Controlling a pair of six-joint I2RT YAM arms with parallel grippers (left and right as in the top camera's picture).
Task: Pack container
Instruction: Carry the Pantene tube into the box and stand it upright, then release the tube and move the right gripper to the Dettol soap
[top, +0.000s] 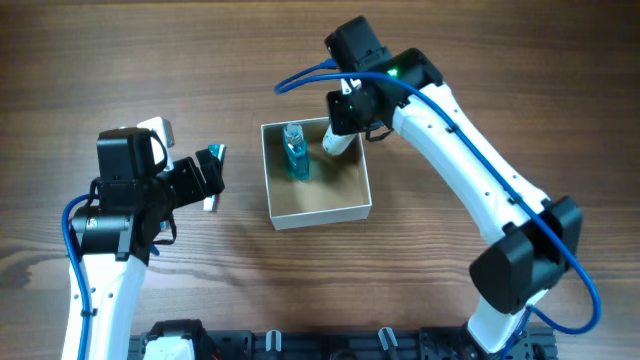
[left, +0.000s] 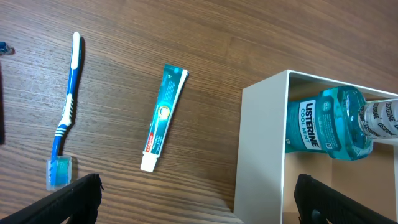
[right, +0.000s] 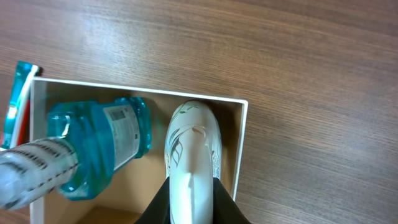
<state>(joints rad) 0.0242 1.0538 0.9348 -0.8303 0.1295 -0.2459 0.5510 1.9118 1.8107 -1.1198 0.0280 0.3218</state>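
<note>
Cardboard makes up the small square box (top: 335, 195) with no lid. Its thin walls are white outside and its inside is plain brown. It sits in the middle of the brown wooden table (top: 450, 60), which has long streaky lines in it.

A see-through blue-green plastic mouthwash bottle (top: 295, 152) stands upright in the left part of the box. It looks smooth and shiny, with a rounded body and a paper label.

The right claw (top: 343, 122) is over the far right corner of the box. It is squeezed tight on a smooth white plastic bottle (right: 191, 155) with a rounded end and thin grey leaf marks. The white bottle pokes down into the box, just beside the mouthwash bottle and close to the right wall. I cannot tell if the two bottles touch.

The left claw (top: 212, 176) is to the left of the box, near its left wall but not touching it. Its two black fingers (left: 78, 196) are spread wide with nothing between them.

Under that claw, on the table, lie a long thin blue and white plastic toothbrush (left: 68, 93) with a clear cap on its head, and a flat blue-green toothpaste tube (left: 163, 118) with a white cap. Both are outside the box, and the toothpaste tube is the nearer one.
</note>
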